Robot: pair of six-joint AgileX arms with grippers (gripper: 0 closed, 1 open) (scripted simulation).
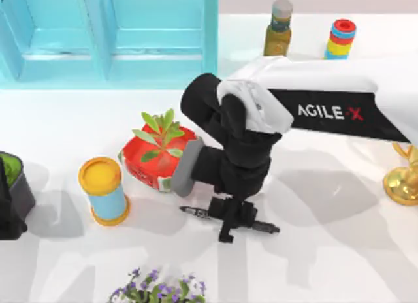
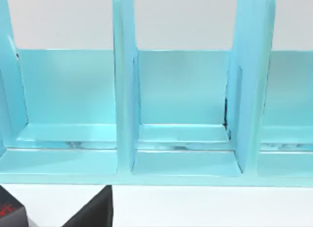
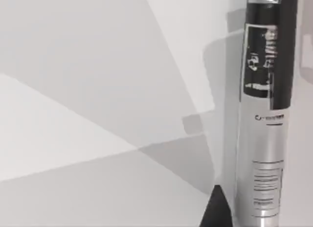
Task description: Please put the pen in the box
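Your right gripper (image 1: 234,219) sits low over the pen (image 1: 196,212), which lies flat on the table (image 1: 326,205) in front of the red planter (image 1: 147,160), though I cannot tell how its jaws stand.

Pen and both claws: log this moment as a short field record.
pen: lying flat on the white table, in front of the red planter
right claw: down over the pen's middle
left claw: parked, facing the blue box
box: at the table's back, open compartments
pen in box: not yet
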